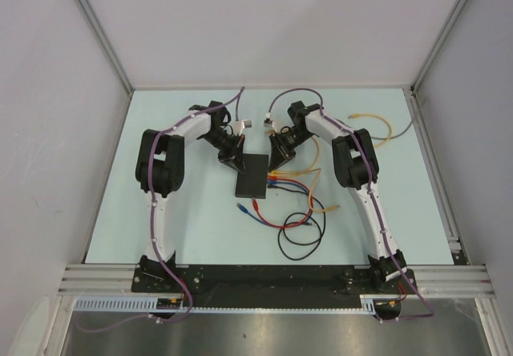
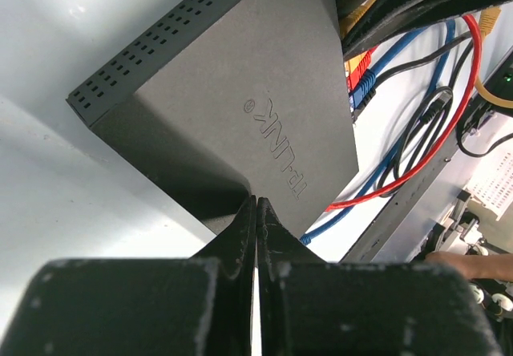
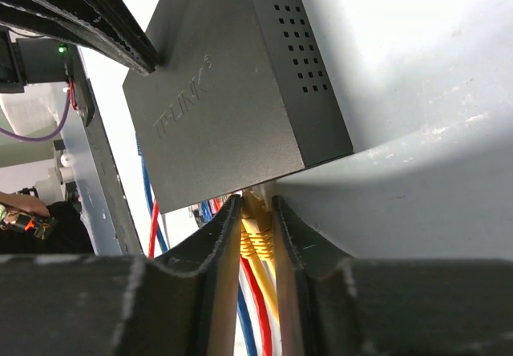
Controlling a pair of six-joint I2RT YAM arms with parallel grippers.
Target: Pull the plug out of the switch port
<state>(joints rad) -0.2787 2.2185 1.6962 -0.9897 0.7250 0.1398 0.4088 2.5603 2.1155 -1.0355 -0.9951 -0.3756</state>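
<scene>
- Nearest the arm bases, a tangle of loose cables (image 1: 292, 220), red, black and blue, lies on the pale table (image 1: 160, 171).
- Just beyond them sits the switch (image 1: 251, 175), flat on the table about midway between the two arms, with its cabled edge towards the right arm.
- At that edge the right claw (image 3: 256, 202) straddles a yellow plug (image 3: 256, 232) seated in a port. Its fingers (image 3: 224, 240) lie close along both sides of the plug, but I cannot tell whether they already pinch it.
- At the switch's other side, the left claw (image 2: 256, 204) has its fingers pressed together with nothing between them. The tips rest at the edge of the top face, apparently pinning the box.
- The step in hand, as I judge it, is taking hold of the plug; the pull has not yet begun.
- The next move calls for a firm clamp on the plug body, probably with the latch tab squeezed. Then comes a straight draw away from the port while the left claw holds the box down.
</scene>
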